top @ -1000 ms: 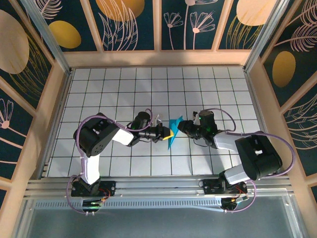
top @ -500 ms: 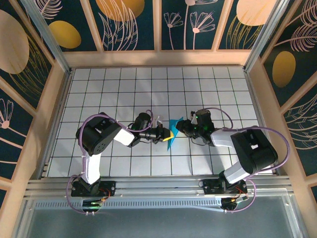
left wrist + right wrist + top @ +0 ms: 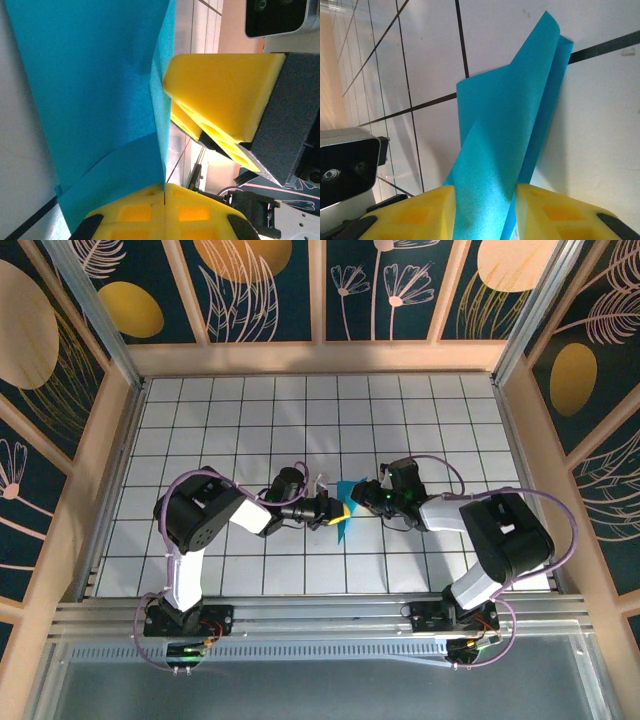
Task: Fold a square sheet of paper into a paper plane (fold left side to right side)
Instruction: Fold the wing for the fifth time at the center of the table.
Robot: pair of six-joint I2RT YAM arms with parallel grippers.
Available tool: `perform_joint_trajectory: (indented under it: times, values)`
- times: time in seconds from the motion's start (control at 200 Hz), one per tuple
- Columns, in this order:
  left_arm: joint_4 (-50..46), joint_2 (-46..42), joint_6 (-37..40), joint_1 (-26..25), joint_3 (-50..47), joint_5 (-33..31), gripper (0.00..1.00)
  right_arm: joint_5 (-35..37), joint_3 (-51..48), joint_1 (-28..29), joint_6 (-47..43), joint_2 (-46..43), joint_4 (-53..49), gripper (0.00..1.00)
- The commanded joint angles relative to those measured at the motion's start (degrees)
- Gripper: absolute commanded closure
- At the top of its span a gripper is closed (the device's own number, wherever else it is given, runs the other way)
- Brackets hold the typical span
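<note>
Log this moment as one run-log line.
left gripper: shut on paper sheet | right gripper: jaws astride it, grip unclear | paper sheet: partly folded, edge raised off tiled table

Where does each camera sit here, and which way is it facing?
Top external: above and behind the bases, looking down at the table; both arms show, left gripper and right gripper either side of the paper.
Left wrist: on the left arm, looking along its own closed fingers at the paper; a right finger opposite.
Right wrist: on the right arm, looking past its own fingers, set apart around the paper.
Shared: the wrist views face each other across the paper.
</note>
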Motion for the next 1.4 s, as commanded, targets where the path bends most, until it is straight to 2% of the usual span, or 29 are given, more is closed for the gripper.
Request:
perform_joint_trajectory:
  times: [0.0,0.185,0.41,0.756,1.116,1.261,1.396]
  values:
    - [2.36,1.05,-0.53,0.30,-0.44,0.87,1.00,1.62,1.94,0.82,-0.12,1.50,-1.84,0.63]
    - [1.75,0.43,0.16,0.28,-0.91,0.39,0.85,2.56,3.74,1.37,-0.99,3.40,-4.60,0.63]
    - [-2.24,-1.89,2.88,0.39,-1.22,-0.76,0.78,3.01,4.02,1.58,-1.35,4.28,-5.03,0.63]
    - [-8.89,-4.40,6.75,1.44,0.64,-3.64,0.62,3.37,4.15,1.81,-1.87,4.43,-5.56,0.63]
    - [-15.49,-1.04,10.63,1.54,6.14,-5.00,0.60,3.55,4.50,1.90,-2.19,4.62,-6.35,0.63]
    - [-19.87,-0.59,13.18,1.54,7.87,-6.90,0.64,3.64,4.59,2.05,-2.17,4.69,-6.42,0.63]
    - [-20.87,-0.31,13.86,1.55,8.54,-7.59,0.73,3.64,4.84,2.14,-2.33,4.99,-6.78,0.63]
